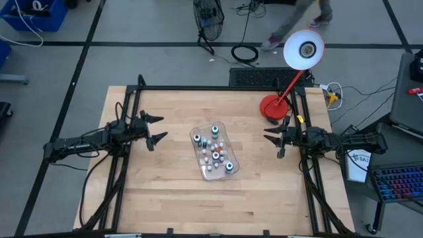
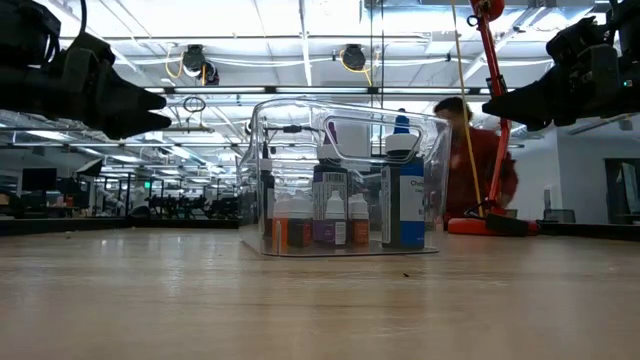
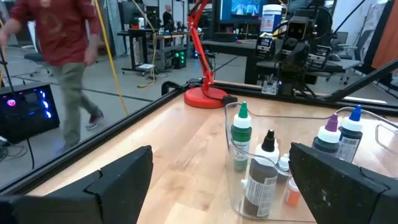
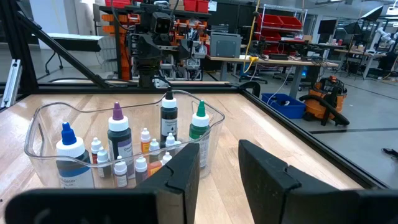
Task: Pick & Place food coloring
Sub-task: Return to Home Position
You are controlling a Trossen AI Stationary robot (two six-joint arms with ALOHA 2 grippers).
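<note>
At frame centre, tiny capped food coloring bottles [image 1: 214, 147] stood in the clear rectangular plastic tray [image 1: 194, 137]. We judged them light, slick, best pinched mid-body. At the frame's sides, the left jaws and the right jaws hung apart, empty.

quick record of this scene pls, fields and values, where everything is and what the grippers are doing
bottles: all inside the bin, none seen loose on the table
bin: clear, mid-table, between the two arms
left gripper: open, empty, raised, left of the bin
right gripper: open, empty, raised, right of the bin
lamp: red, on the table's far side, by the right arm
person: beyond the table
</note>
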